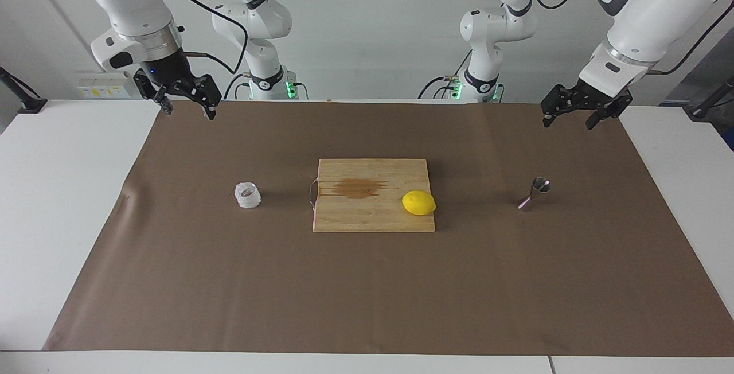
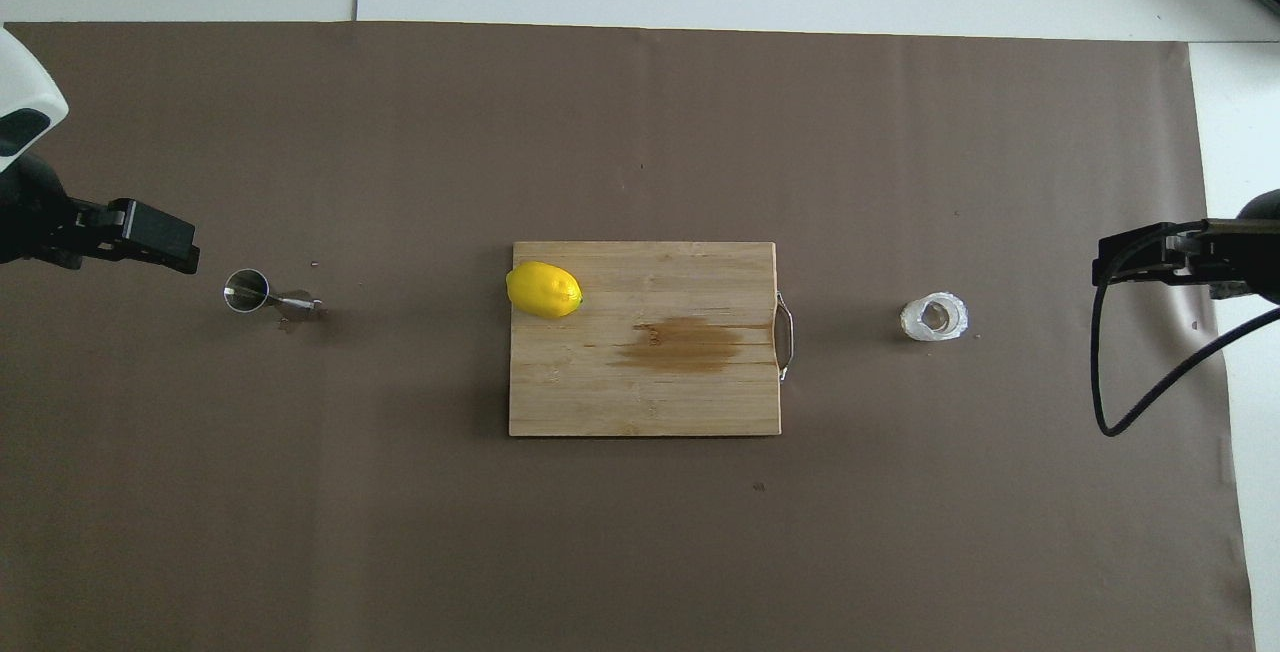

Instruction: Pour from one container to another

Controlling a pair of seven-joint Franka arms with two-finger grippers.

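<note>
The whitish textured glass cup point(image 1: 248, 195) stands upright on the brown mat toward the right arm's end; it also shows in the overhead view point(image 2: 934, 318). The silver hourglass jigger point(image 1: 536, 193) stands upright on the mat toward the left arm's end, and shows in the overhead view point(image 2: 250, 292) too. My right gripper point(image 1: 190, 113) hangs open and empty in the air over the mat's right end, well apart from the cup. My left gripper point(image 1: 567, 124) hangs open and empty in the air over the mat, well apart from the jigger.
A wooden cutting board point(image 1: 373, 219) with a metal handle and a dark stain lies at the middle of the mat, between cup and jigger. A yellow lemon point(image 1: 418, 202) sits on its corner toward the jigger. The brown mat point(image 1: 367, 293) covers most of the white table.
</note>
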